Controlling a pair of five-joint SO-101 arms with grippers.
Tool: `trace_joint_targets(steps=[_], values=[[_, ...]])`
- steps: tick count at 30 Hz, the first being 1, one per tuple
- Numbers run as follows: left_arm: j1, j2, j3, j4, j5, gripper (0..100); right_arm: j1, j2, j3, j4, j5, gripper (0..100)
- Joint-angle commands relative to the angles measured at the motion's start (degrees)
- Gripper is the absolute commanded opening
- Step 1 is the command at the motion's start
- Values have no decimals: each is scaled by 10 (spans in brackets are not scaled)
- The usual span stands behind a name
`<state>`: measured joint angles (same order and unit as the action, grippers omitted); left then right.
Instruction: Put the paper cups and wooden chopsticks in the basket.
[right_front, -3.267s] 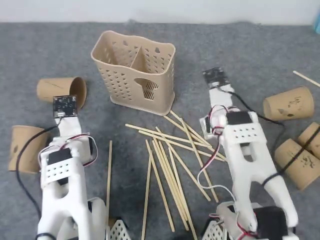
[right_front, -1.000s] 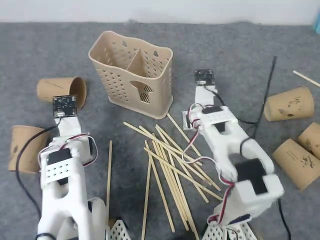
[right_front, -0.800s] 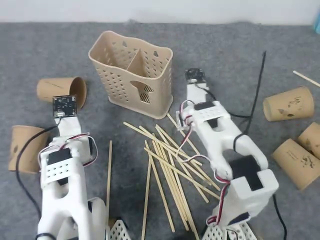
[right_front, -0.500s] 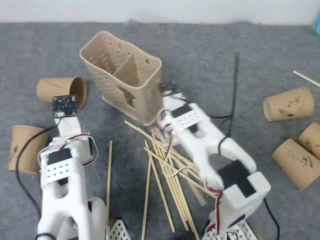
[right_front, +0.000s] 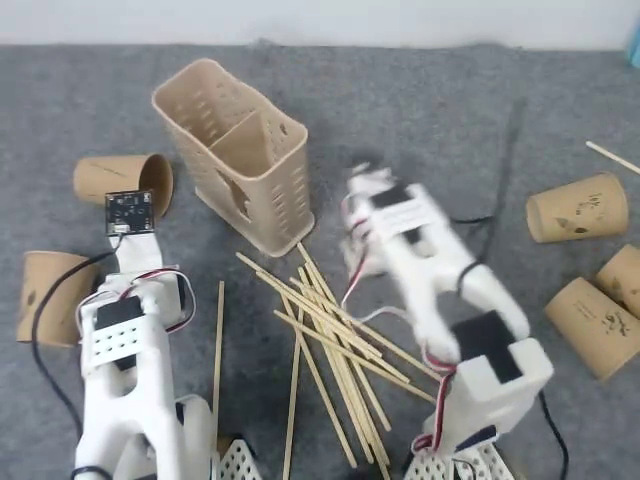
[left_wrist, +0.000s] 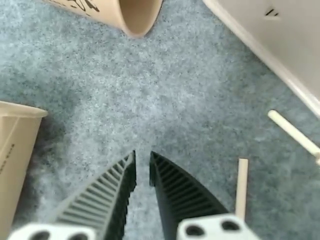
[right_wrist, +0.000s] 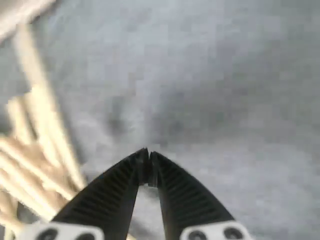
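Observation:
The beige slotted basket (right_front: 230, 150) stands at the back, turned at an angle. Wooden chopsticks (right_front: 330, 330) lie in a loose pile in front of it, and one chopstick (right_front: 217, 345) lies apart to the left. Two paper cups (right_front: 125, 180) (right_front: 50, 295) lie on the left, three (right_front: 577, 207) (right_front: 600, 325) (right_front: 622, 275) on the right. My left gripper (left_wrist: 142, 160) hovers over bare carpet, shut but for a sliver, with nothing in it, between a cup mouth (left_wrist: 130, 15) and another cup (left_wrist: 12, 150). My right gripper (right_wrist: 148, 156) is shut and empty just beside the chopsticks (right_wrist: 30, 150), right of the basket (right_front: 360, 190).
Grey carpet covers the table. A stray chopstick (right_front: 612, 157) lies at the far right edge. A pale basket wall (left_wrist: 275, 35) and two chopstick ends (left_wrist: 241, 182) (left_wrist: 292, 132) lie near the left gripper. The right arm's cable (right_front: 500, 170) trails behind it.
The right arm swung left into the basket, pushing and turning it leftward and nudging the chopsticks, then drew back to the right. The left arm stayed still.

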<state>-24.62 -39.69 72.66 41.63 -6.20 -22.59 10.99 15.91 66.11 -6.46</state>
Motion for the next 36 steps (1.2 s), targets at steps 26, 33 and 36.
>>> trace_joint_targets(steps=[26, 33, 36], values=[[-2, -18, -2, -13, -4, 44, -142, 41, -688, 256, -213, 220], [-2, -18, -2, -13, -4, 44, -139, 131, -688, 197, -213, 221], [-2, -18, -2, -13, -4, 44, -138, 157, -688, 211, -213, 214]])
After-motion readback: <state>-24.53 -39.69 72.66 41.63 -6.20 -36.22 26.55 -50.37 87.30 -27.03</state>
